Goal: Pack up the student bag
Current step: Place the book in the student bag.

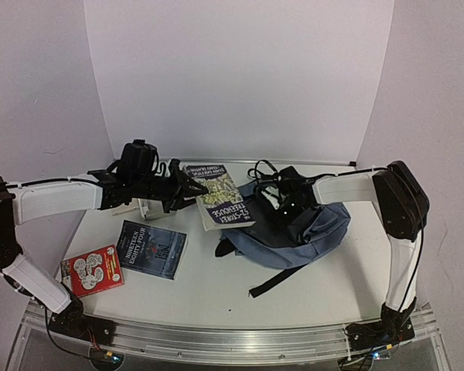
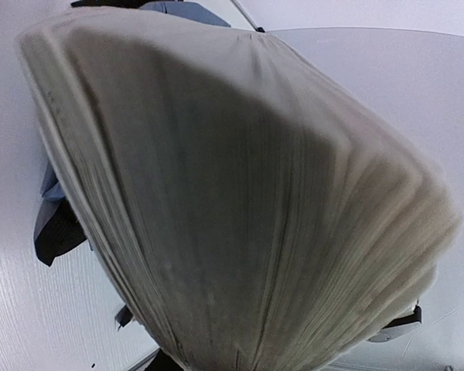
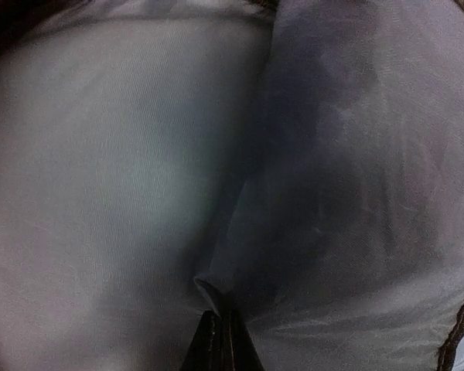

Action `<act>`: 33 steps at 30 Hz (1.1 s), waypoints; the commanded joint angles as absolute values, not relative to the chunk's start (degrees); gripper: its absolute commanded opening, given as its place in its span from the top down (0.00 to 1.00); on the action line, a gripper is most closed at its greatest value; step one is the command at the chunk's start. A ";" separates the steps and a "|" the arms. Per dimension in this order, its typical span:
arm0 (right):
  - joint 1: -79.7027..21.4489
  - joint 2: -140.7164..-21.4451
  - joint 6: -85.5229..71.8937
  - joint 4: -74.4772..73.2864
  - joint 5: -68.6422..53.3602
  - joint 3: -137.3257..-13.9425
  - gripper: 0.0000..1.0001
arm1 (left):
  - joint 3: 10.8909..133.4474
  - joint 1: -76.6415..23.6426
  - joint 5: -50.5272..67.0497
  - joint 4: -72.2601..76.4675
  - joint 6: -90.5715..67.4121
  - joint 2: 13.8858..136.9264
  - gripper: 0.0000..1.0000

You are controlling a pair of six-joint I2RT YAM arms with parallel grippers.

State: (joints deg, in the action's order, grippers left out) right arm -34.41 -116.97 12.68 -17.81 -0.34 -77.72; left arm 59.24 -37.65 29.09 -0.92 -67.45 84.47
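Top external: student bag (image 1: 313,232) right of centre on bench (image 1: 216,290) | soft, limp, probably light; you should grip its zipper rim | right hand (image 1: 288,202) pinches its fabric | left hand (image 1: 187,188) clamps paperback (image 1: 220,199)

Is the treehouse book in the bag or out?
Out: the left gripper holds the book beside the bag, not inside it.

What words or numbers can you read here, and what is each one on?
"52-STOREY TREEHOUSE": cover of the illustrated book, upside down in the top view; its smaller lines are too blurred to read.
"NINETEEN EIGHTY-FOUR": cover of the dark book.
Red book: print too small to read.
Student bag: no text visible.
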 commanded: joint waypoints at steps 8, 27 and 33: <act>-33.01 -103.05 4.39 -22.21 -9.45 -84.94 1.00 | 66.85 -39.25 37.97 10.86 -69.55 96.19 1.00; -32.61 -100.41 -4.29 -20.61 -19.39 -87.15 1.00 | 83.35 -39.42 39.02 29.90 -80.61 124.75 1.00; -32.61 -100.65 -7.22 -18.94 -20.99 -87.46 1.00 | 93.64 -40.07 38.26 30.14 -81.73 132.99 1.00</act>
